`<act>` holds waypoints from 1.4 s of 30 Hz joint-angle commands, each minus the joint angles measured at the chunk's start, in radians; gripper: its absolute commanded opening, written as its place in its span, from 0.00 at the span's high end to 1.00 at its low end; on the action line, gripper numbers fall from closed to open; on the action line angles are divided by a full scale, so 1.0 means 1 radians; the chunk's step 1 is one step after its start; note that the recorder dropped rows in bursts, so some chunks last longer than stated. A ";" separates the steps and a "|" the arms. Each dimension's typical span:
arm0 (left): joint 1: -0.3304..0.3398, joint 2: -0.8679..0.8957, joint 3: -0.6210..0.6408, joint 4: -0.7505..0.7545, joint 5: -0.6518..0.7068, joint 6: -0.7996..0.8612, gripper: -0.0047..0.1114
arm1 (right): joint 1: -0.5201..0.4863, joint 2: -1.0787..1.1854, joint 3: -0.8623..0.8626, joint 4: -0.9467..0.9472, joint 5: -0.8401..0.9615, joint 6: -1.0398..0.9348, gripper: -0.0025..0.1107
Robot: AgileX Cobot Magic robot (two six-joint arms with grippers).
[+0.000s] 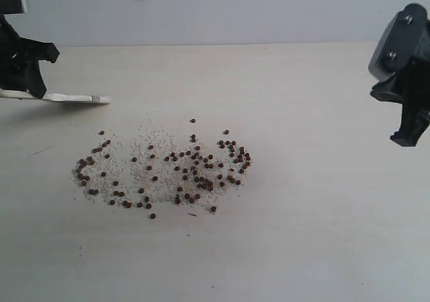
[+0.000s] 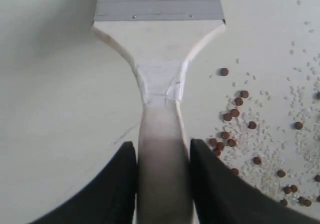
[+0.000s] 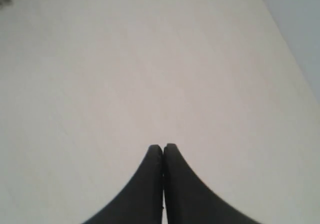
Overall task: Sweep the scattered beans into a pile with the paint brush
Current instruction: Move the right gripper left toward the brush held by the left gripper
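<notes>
The left hand (image 2: pixel 162 145) is clamped on the wooden handle of the paint brush (image 2: pixel 157 49) at the left of the tabletop (image 1: pixel 322 235); the beans (image 1: pixel 199 179) lie scattered mid-tabletop among whitish grains (image 1: pixel 158 181), near the brush but not touching it; the right hand (image 3: pixel 163 147) hangs at the right, fingers pressed together, empty.
</notes>
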 commanded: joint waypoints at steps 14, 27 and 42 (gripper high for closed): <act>-0.005 -0.005 -0.009 -0.036 -0.043 0.018 0.96 | 0.460 0.214 -0.192 -0.123 -0.080 -0.083 0.88; -0.005 0.002 -0.009 -0.030 -0.005 0.023 0.96 | 0.553 0.414 -0.435 0.193 -0.070 -0.190 0.69; -0.005 0.002 -0.009 -0.037 -0.001 0.030 0.96 | 0.553 0.435 -0.437 0.286 -0.027 -0.171 0.43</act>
